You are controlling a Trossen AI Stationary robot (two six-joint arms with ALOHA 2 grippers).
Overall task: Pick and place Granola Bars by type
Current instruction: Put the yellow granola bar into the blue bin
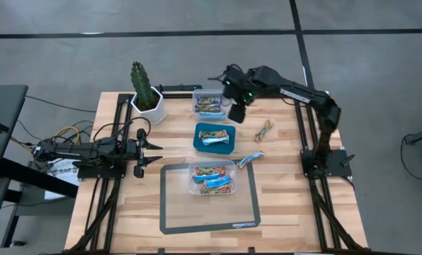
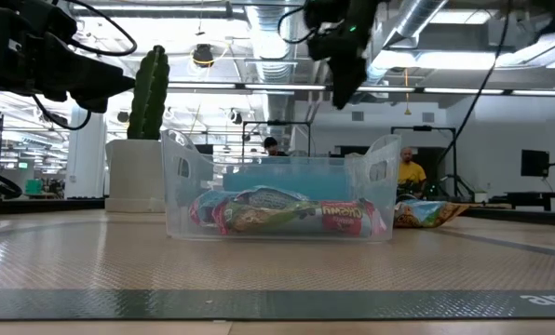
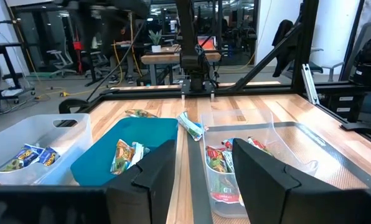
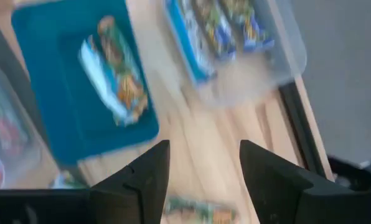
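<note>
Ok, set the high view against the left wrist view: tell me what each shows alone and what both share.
Only the high view: the potted cactus, the dark-bordered mat, the right gripper with its fingers apart above the table near the far clear bin, empty, and a loose tan bar on the wood.

Only the left wrist view: the room beyond the table, with desks and chairs, and the left gripper close up, open.

Both: the teal tray with bars, the near clear bin of mixed bars, and the blue bar lying beside it.

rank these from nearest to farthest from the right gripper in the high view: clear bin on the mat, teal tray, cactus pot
From the right gripper:
1. teal tray, just in front of it at table centre.
2. clear bin, farther forward, on the mat.
3. cactus pot, at the back left.
</note>
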